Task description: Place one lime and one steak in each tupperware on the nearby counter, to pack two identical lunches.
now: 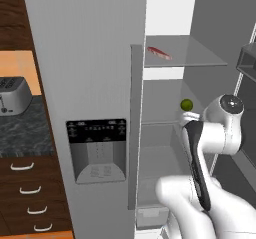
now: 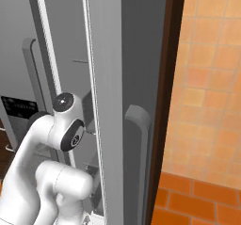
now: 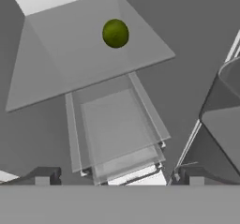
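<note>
Fridge interior (image 1: pixel 165 148), door open, occupied centre and right of the left base view. Steak (image 1: pixel 159 52): one red slab lay on the upper glass shelf (image 1: pixel 200 58), upper centre of frame. Lime (image 1: pixel 186 104): one green ball sat on the middle shelf, right of centre; in the hand view it (image 3: pixel 115 33) appeared at upper centre, above a clear drawer (image 3: pixel 117 134). Claw (image 3: pixel 117 178): fingertips spread wide at bottom of hand view, holding nothing. Tabletop (image 1: pixel 25 133) with toaster (image 1: pixel 14 95) stood at left edge.
</note>
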Motion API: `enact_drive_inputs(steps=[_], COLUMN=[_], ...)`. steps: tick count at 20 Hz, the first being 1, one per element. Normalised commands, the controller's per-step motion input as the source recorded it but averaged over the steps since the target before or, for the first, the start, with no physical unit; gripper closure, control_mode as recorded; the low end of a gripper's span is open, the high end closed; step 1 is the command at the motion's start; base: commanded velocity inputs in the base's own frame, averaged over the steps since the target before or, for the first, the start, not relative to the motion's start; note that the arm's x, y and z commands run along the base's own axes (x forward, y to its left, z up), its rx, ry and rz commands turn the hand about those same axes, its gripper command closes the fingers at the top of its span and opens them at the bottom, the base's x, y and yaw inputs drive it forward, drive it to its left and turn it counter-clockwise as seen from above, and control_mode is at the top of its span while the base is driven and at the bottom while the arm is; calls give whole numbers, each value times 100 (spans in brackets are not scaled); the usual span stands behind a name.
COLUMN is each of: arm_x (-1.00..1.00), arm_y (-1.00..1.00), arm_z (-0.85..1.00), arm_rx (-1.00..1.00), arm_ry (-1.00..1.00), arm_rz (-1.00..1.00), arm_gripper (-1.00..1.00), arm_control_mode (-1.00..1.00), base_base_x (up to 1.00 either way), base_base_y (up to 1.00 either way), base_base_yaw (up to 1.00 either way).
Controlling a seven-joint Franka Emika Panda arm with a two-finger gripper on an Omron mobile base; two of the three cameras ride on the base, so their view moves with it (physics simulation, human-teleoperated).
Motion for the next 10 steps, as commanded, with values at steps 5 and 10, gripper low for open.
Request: enact_drive_inputs(steps=[5, 10], arm_x=[99, 90], arm_y=[-13, -38], arm_z=[-6, -15], arm_rx=[-2, 0], arm_ry=[-4, 1], arm_rz=[0, -1], arm_gripper=[-100, -100], arm_control_mode=[-100, -100], base_base_x=[0, 0], base_base_y=[0, 0], base_base_yaw=[0, 0])
